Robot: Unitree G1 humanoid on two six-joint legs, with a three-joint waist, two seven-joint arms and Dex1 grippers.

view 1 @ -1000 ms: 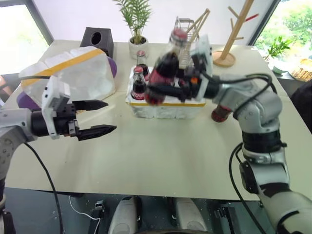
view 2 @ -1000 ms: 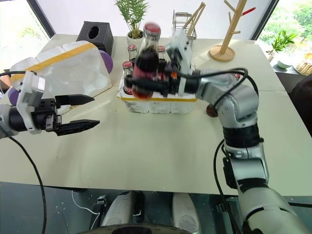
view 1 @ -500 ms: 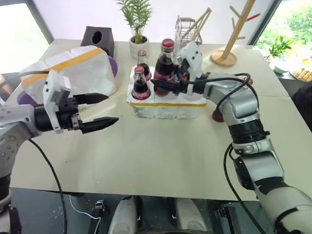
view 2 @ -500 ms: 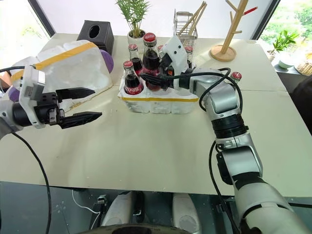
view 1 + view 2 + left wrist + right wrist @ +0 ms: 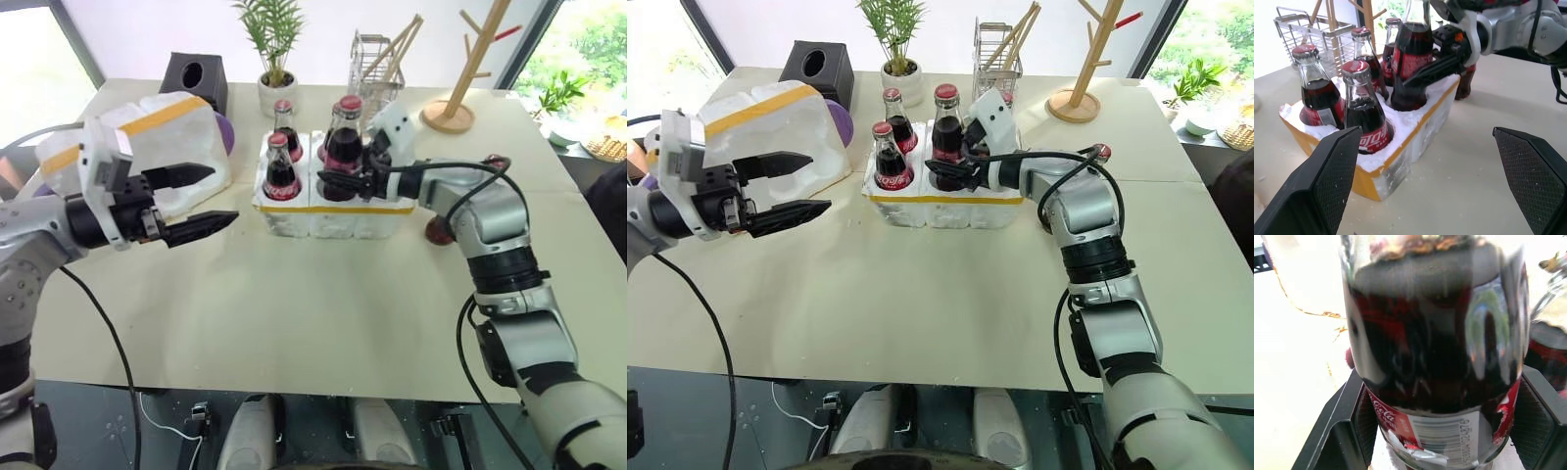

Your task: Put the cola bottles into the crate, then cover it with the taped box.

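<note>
Over the last second the right gripper [image 5: 950, 174] has carried its cola bottle [image 5: 946, 132] down from above the crate [image 5: 333, 211] into a front well. The bottle now stands upright with its base sunk in the foam, as the left wrist view shows. The right gripper remains clamped on the bottle's lower body, one finger on each side of the glass. Judgement: this placement is nearly complete; what remains is to release the bottle and draw the arm back clear of the neighbouring necks.

The crate sits mid-counter, in front of the potted plant [image 5: 276, 59] and the wire basket [image 5: 377, 59]. A front-left bottle [image 5: 280, 168] and a rear-left bottle [image 5: 285, 122] are already seated. Further bottles stand behind the held one, but their count is hard to read.

One more bottle [image 5: 1100, 155] stands on the counter [image 5: 313, 313] just beyond the right forearm, outside the crate. Judgement: it is still to be loaded.

The left gripper [image 5: 196, 201] hangs with its fingers spread wide and holds nothing, well to the left of the crate and just in front of the taped box [image 5: 147, 147]. The taped box rests on the counter at left, beside the black tissue box [image 5: 196, 78]. Judgement: covering cannot begin until the last bottle is seated.
</note>
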